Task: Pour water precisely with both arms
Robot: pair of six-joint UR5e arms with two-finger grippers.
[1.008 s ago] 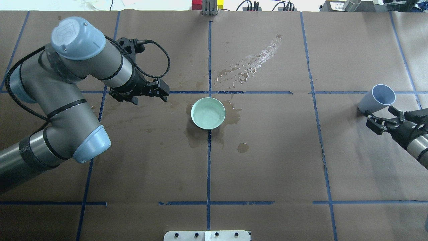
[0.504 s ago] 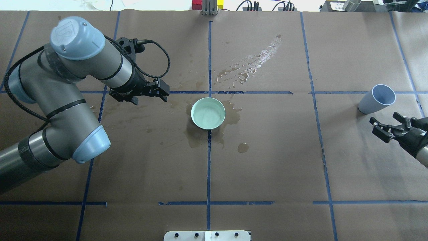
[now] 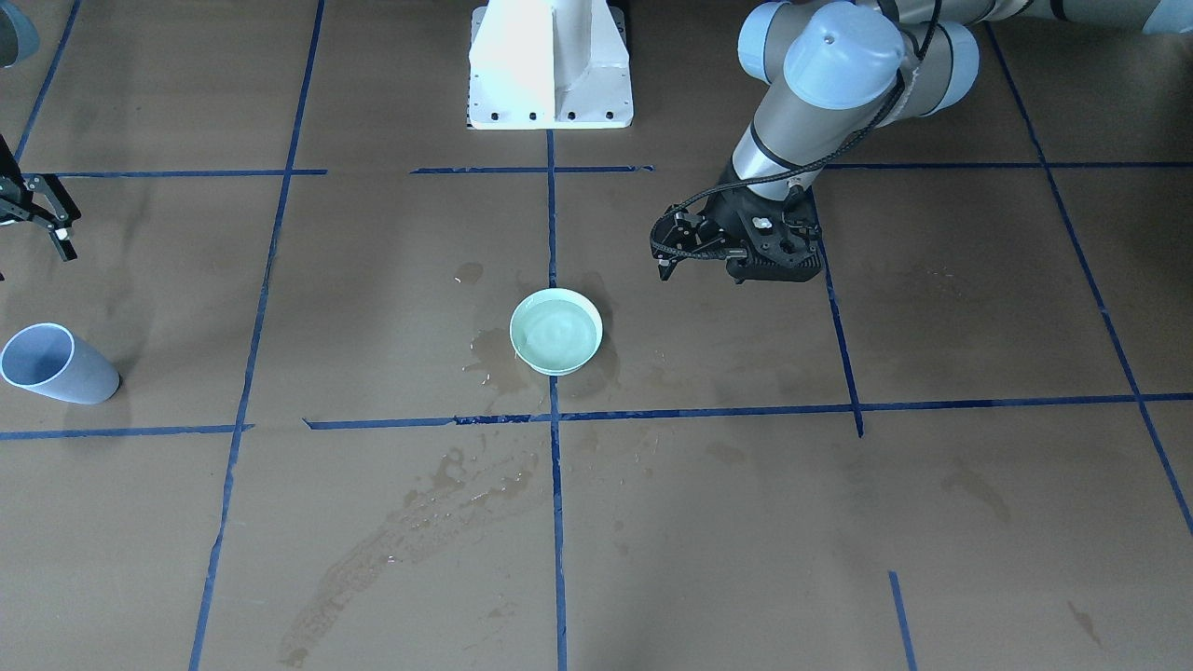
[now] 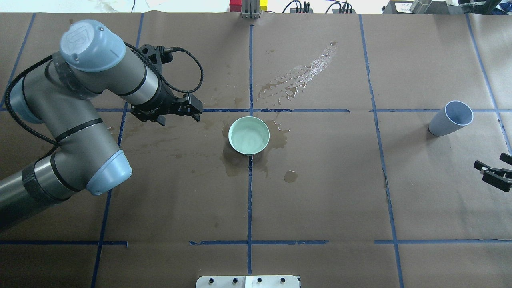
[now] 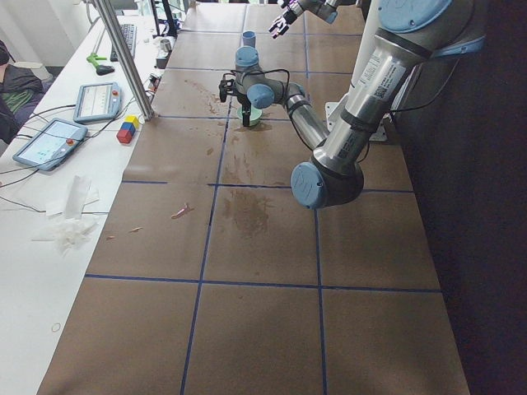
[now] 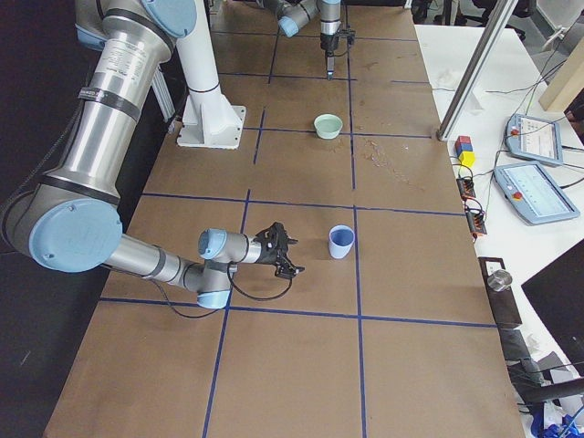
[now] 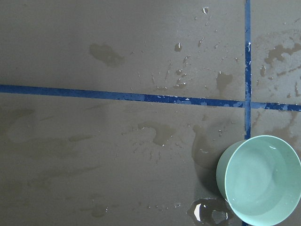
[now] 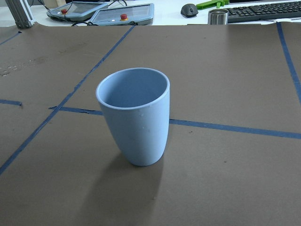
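A mint-green bowl (image 4: 249,135) stands at the table's middle, with clear water (image 3: 557,328) faintly rippled inside it. My left gripper (image 4: 196,109) hovers to the bowl's left, a short gap away, open and empty. In the left wrist view the bowl (image 7: 258,179) sits at the lower right. A pale blue cup (image 4: 452,119) stands upright at the far right, and the right wrist view shows the cup (image 8: 134,115) empty. My right gripper (image 4: 491,170) is open, nearer the robot than the cup and well apart from it.
Glossy spilled water (image 4: 304,74) streaks the brown paper beyond the bowl, and dark wet stains (image 4: 240,164) ring the bowl. The white pedestal (image 3: 550,65) stands at the robot's side. Coloured blocks (image 5: 126,130), a metal post (image 5: 123,58) and tablets (image 6: 534,187) line the far edge.
My right gripper has drawn back from the cup toward the robot and the right edge, staying open. The cup stands still. The left arm has hardly moved.
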